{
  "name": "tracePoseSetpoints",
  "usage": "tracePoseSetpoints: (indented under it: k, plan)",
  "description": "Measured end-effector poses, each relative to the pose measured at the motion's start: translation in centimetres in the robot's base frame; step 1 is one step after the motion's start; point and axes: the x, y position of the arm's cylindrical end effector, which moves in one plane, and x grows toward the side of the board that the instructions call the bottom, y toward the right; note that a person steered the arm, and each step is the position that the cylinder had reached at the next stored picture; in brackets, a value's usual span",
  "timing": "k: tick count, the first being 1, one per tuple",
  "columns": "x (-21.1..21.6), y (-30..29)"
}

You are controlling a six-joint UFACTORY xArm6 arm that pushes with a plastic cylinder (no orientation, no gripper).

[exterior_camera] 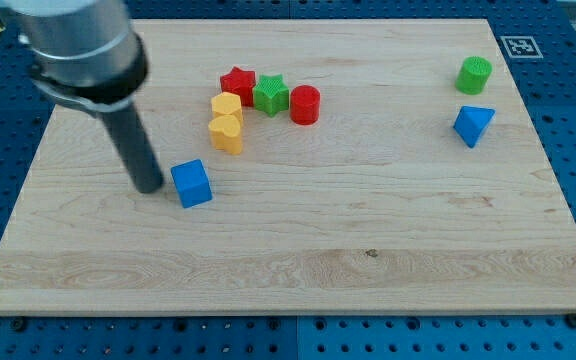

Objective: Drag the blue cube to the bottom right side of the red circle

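Observation:
The blue cube (192, 184) lies on the wooden board at the view's left-centre. My tip (150, 186) stands just left of it, very close or touching. The red circle (305, 104), a short red cylinder, stands up and to the right of the cube, at the right end of a cluster of blocks near the view's top centre.
Beside the red circle are a green star (271, 94), a red star (237, 84), a yellow hexagon (226, 105) and a yellow heart (226, 133). A green cylinder (475, 74) and a blue triangle-like block (473, 125) sit at the view's upper right. The board's edge (288, 316) runs along the bottom.

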Motion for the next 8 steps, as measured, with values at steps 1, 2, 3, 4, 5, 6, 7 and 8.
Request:
tracePoseSetpoints:
  k: [1, 2, 3, 4, 5, 6, 7, 8]
  plan:
    - [0.7, 8.6]
    - [0.7, 15.6]
    - [0.8, 18.5]
    - [3.8, 18.6]
    - [4.4, 19.8]
    - [1.0, 19.9]
    - [-0.2, 21.3]
    - [-0.4, 22.8]
